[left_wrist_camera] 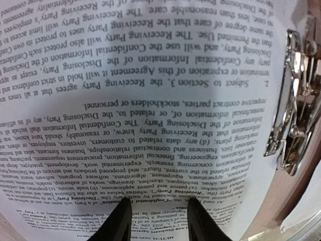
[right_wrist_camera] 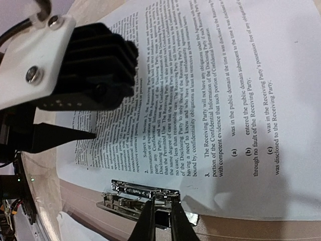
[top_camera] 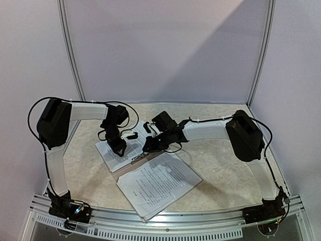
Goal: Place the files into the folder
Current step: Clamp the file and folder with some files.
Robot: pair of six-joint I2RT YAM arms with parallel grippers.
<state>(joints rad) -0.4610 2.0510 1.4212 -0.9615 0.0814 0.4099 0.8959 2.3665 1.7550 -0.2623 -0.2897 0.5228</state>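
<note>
Tabletop [top_camera: 220, 170]: beige, marbled surface, narrowing toward far end in top view.
Back panel [top_camera: 165, 50]: plain white, upright behind tabletop, diagonal shadow edge across it.
Left side panel [top_camera: 30, 60], right side panel [top_camera: 296, 75]: white, flanking tabletop.
Left post [top_camera: 71, 50], right post [top_camera: 261, 50]: silver, at joins of back and side panels, splaying outward toward top.
Aluminium rail [top_camera: 175, 217]: along near tabletop edge; slotted strip [top_camera: 175, 234] just beneath.

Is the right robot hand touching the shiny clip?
Touching. The right wrist view shows the right gripper pinched on the silver clip.
</note>
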